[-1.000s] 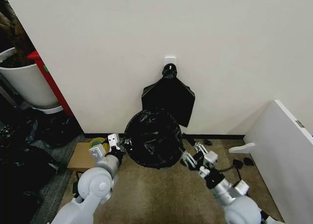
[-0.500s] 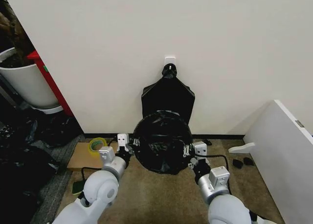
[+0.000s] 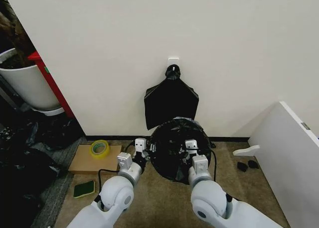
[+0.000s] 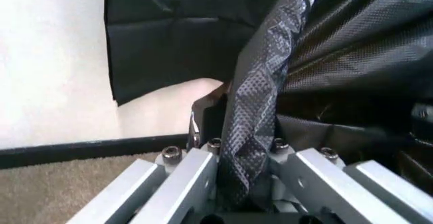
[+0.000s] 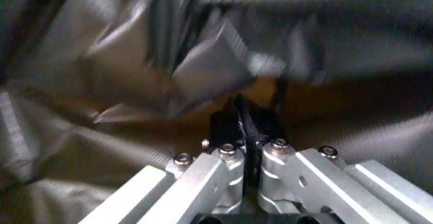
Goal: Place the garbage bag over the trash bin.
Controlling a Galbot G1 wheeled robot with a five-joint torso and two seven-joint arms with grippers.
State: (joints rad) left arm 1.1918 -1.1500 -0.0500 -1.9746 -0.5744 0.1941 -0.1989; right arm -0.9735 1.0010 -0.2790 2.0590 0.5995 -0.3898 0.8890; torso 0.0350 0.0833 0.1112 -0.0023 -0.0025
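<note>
Garbage bag [image 3: 174, 148] is held between our two grippers, low against the wall, its round mouth stretched and facing up toward the head camera. Our left gripper [image 3: 147, 149] sits at the bag's left edge; in the left wrist view its fingers [image 4: 203, 125] are closed on a fold of textured black plastic [image 4: 260, 107] that runs up between them. Our right gripper [image 3: 190, 156] sits over the middle of the bag's mouth; in the right wrist view its fingers [image 5: 223, 125] are pressed nearly together on a thin pinch of the crinkled film [image 5: 135, 67]. We cannot make out the trash bin under the black plastic.

Behind the held bag, a second, flat black bag [image 3: 171, 101] hangs from a white wall hook [image 3: 173, 61], gathered to a point at its top. On the carpet to the left lie a cardboard sheet [image 3: 84, 163] with a roll of yellow tape [image 3: 99, 148] on it, and a green pad [image 3: 84, 188] just beside the cardboard. A white planter pot [image 3: 27, 86] stands at far left.
</note>
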